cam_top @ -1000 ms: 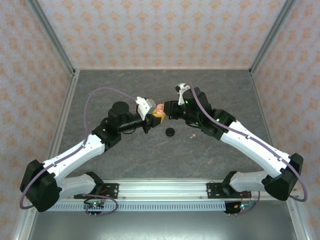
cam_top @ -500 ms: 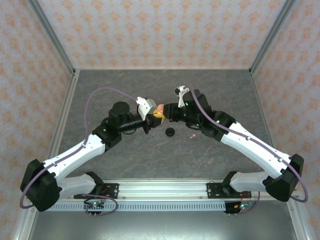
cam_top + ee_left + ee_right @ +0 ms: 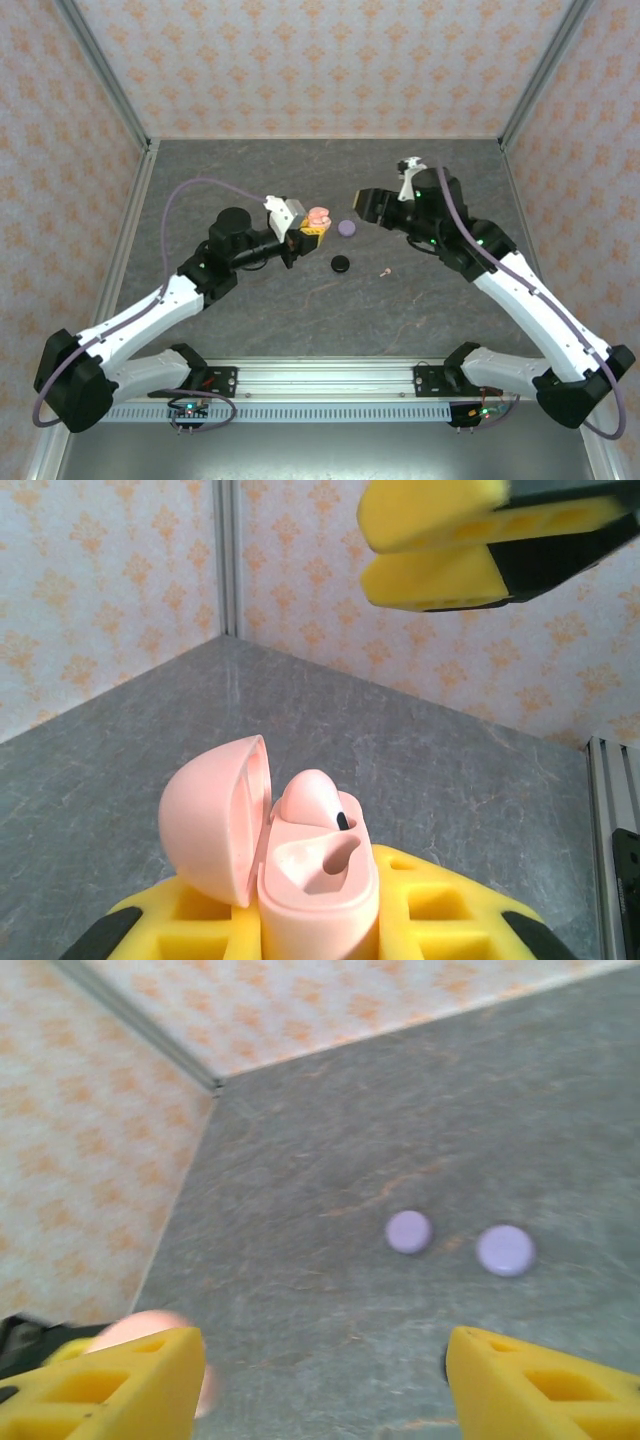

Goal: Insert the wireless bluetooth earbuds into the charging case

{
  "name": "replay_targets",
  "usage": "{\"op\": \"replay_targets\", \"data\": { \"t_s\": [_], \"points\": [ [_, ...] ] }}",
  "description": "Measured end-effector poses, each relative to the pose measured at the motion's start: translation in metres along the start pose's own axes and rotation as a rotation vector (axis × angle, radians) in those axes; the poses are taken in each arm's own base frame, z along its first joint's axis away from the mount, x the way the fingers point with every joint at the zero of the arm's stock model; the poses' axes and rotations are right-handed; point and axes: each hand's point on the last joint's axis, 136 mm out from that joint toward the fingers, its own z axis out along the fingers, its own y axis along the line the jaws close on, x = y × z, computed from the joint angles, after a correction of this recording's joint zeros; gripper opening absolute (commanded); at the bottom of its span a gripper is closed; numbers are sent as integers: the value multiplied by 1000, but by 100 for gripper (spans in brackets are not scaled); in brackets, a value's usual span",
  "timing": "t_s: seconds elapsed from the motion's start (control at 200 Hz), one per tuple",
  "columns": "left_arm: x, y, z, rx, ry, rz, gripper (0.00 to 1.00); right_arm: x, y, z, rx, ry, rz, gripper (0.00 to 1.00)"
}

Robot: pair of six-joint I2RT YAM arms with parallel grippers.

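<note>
My left gripper (image 3: 312,230) is shut on the pale pink charging case (image 3: 318,880), held upright between its yellow pads with the lid (image 3: 215,820) swung open to the left. One pink earbud (image 3: 312,798) sits in the far socket, and the near socket (image 3: 350,855) is empty. My right gripper (image 3: 364,206) hangs open a little to the right of the case with nothing between its fingers (image 3: 100,1385). Its yellow pads (image 3: 440,540) show at the top of the left wrist view. A second tiny pink earbud (image 3: 385,271) lies on the table.
A lilac puck (image 3: 346,228) lies between the grippers and a black puck (image 3: 341,263) just nearer. The right wrist view has two lilac pucks (image 3: 408,1231) (image 3: 505,1250) on the grey table. Patterned walls close in the back and sides.
My right gripper has opened and drawn back to the right, away from the case. The left gripper still holds the case and has shifted slightly.
</note>
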Motion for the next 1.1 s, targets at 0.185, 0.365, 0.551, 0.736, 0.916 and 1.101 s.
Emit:
{"op": "replay_targets", "data": {
  "t_s": [0.185, 0.365, 0.551, 0.736, 0.916, 1.101],
  "points": [
    [-7, -2, -14, -24, -24, 30, 0, 42, -85, 19, 292, 164, 94, 59],
    [-12, -3, -25, -43, -34, 68, 0, 126, -152, 47, 516, 416, 134, 53],
    [-10, -5, -28, -45, -21, 76, 0, 170, -187, 62, 628, 529, 191, 47],
    [-7, -5, -29, -45, -14, 86, 0, 177, -193, 87, 619, 533, 216, 44],
    [-5, -5, -29, -45, -7, 85, 0, 181, -200, 102, 632, 547, 225, 41],
    [-4, -5, -29, -46, -6, 85, 0, 189, -209, 108, 659, 575, 231, 37]
  ]
}}
